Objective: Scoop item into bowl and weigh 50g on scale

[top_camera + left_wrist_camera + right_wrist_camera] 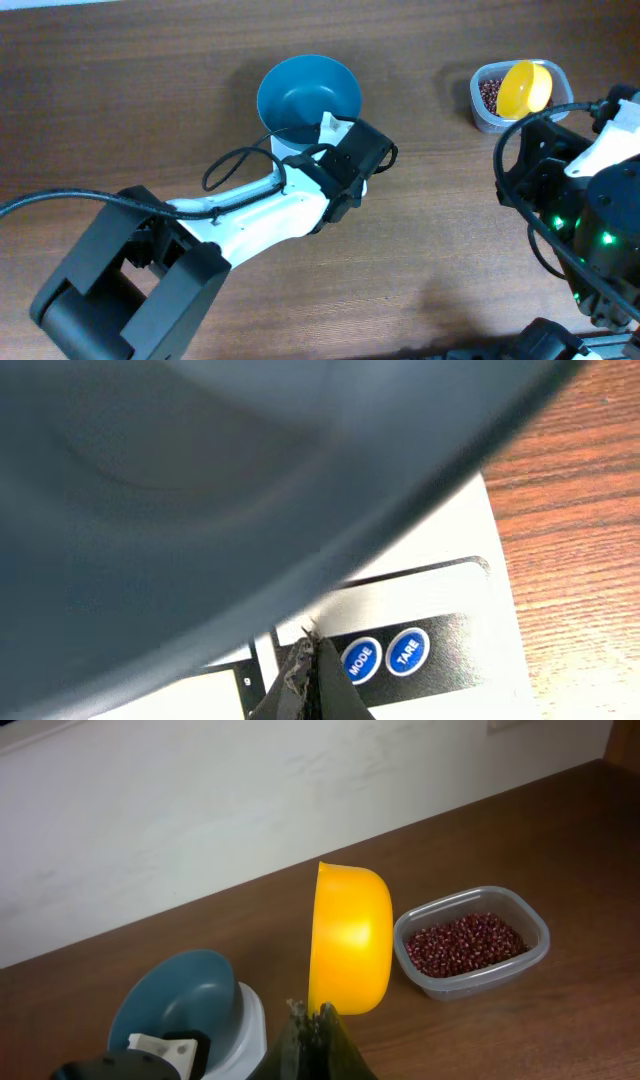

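The teal-blue bowl (308, 92) stands empty on the white scale (284, 146). In the left wrist view the bowl's underside (200, 490) fills the top, with the scale's panel (450, 570) below it. My left gripper (308, 652) is shut and empty, its tips on the panel just left of the blue MODE button (360, 657). The red-brown beans (465, 942) lie in a clear tub (520, 965). My right gripper (315, 1013) is shut on a yellow scoop (350, 940), held on edge in the air over the tub.
The left arm (250, 215) stretches from the front left across the table to the scale. The right arm's base (590, 210) stands at the right edge. A pale wall (250, 800) runs behind the table. The blue TARE button (408, 650) is right of MODE.
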Controlling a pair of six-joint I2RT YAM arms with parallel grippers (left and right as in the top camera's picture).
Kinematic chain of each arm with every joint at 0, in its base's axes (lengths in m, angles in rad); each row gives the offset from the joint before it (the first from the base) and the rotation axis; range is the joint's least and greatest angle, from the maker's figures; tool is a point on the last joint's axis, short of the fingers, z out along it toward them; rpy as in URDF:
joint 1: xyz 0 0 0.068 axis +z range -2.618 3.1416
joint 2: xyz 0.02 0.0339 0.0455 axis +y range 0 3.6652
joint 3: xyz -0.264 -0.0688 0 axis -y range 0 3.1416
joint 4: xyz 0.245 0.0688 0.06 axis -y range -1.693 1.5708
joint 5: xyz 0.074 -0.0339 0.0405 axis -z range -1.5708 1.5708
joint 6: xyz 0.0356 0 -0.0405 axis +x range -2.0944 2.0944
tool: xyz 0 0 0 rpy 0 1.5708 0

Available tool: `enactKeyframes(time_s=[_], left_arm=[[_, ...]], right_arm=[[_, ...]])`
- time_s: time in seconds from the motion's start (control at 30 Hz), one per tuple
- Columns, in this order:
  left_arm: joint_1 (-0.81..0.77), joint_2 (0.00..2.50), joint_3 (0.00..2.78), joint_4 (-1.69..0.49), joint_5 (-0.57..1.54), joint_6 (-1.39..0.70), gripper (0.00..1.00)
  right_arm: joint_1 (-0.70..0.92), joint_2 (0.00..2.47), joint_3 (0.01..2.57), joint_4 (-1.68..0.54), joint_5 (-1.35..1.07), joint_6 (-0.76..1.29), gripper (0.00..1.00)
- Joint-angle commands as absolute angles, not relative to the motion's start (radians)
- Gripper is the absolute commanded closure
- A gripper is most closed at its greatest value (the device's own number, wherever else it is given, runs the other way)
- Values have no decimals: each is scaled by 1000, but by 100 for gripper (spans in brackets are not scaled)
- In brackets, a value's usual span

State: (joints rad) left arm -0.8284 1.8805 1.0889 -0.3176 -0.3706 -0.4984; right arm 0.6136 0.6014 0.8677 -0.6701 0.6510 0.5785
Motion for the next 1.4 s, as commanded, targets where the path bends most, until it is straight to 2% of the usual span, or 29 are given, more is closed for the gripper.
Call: enactKeyframes(time_s=[0.0,0.63,0.9,1.13,1.37], left_arm=[[-828,1890,1081,-330,-352,-507,100],[-828,1874,1084,-345,-354,-507,100],[-828,1682,1084,-390,-302,-453,100],[-828,1454,1084,-568,-242,-450,100],[-828,1151,1084,-731,-342,-361,100]], right_arm=[[607,602,889,-664,667,572,96],[607,602,889,-664,667,571,96],[607,602,889,-649,672,572,96],[607,608,889,-599,772,572,96],[607,719,889,-395,799,570,96]])
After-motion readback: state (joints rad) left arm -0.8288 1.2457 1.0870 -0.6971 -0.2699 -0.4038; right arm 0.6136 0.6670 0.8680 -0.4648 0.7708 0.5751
